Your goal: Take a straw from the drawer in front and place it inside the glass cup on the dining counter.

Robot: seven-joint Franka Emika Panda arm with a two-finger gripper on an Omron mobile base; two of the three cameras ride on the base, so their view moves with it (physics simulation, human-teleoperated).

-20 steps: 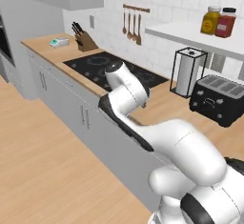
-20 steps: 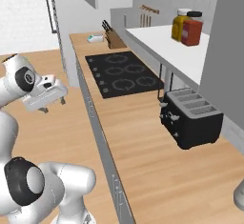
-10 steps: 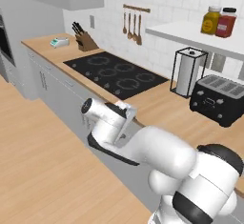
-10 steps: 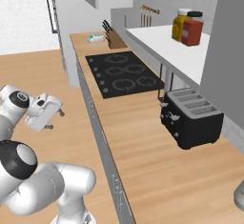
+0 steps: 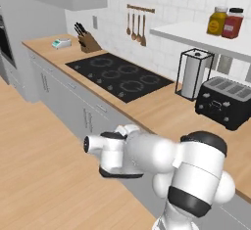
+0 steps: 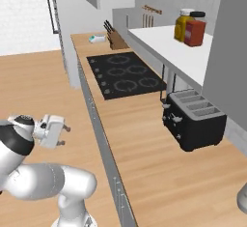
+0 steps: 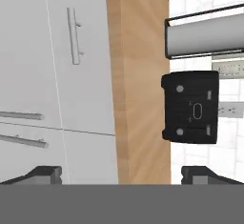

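Early stage, by my reading: the pincer (image 7: 121, 173) stands wide and empty, its tips far apart in the hand view, facing shut grey cabinet fronts below the wooden worktop (image 7: 138, 75); the drawer (image 7: 83, 42) with its bar handle (image 7: 74, 35) looks unopened, so opening, picking the straw and the carry all remain. The hand view gives handles and a black toaster (image 7: 190, 106) close up. The base views add the hob (image 5: 120, 75) and the pincer (image 6: 53, 130) hanging over the floor beside the cabinets.

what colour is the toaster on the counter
Black; the toaster shows best in the right base view.
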